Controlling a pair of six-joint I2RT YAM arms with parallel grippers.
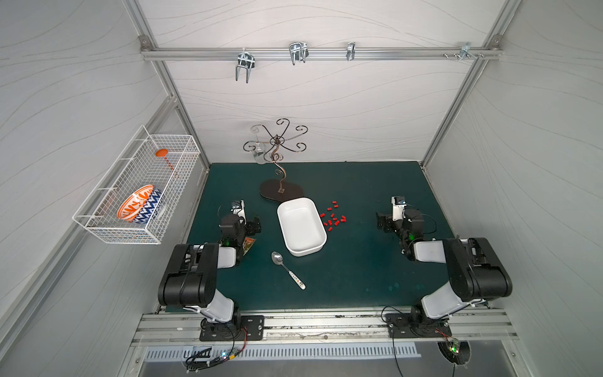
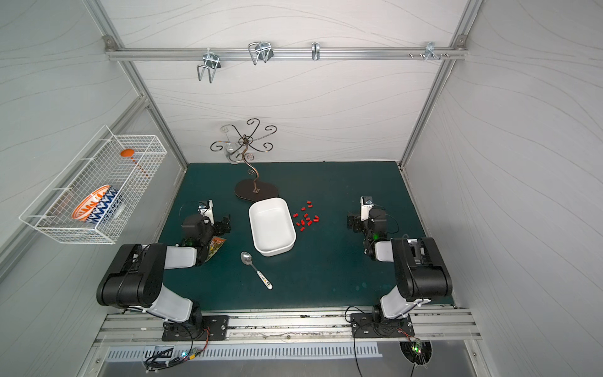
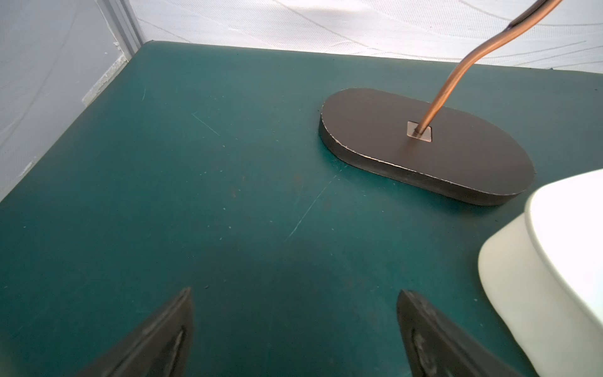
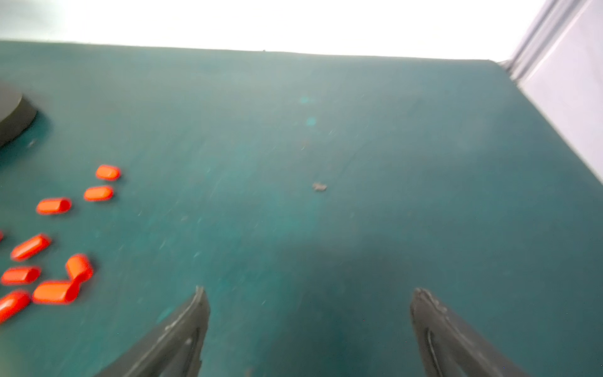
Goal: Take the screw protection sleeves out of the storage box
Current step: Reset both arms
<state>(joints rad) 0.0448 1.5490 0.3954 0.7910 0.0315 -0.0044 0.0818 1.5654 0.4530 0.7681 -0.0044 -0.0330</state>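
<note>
Box point(image 1: 301, 225) empty, red sleeves point(image 1: 333, 218) out on the mat point(image 1: 359, 271): in both top views the sleeves lie loose at the box's 3 o'clock, just beside its long wall, and none shows on its white floor. The left gripper point(image 3: 295, 292) hangs at the box's 9 o'clock, jaws wide apart over bare mat with nothing between them. The right gripper point(image 4: 309, 290) sits well off at 3 o'clock, beyond the sleeves, jaws equally wide and empty. A spoon point(image 1: 287, 269) lies at the box's 6 o'clock and a wire stand point(image 1: 280, 191) at 12. By the look of it the job is done, so your step is a clean finish. Check the box corners once for a straggler and hold both arms clear. If you pull the right arm home, take it away from the red scatter, since these light pieces would likely roll at a brush. Leave the box where it stands.
</note>
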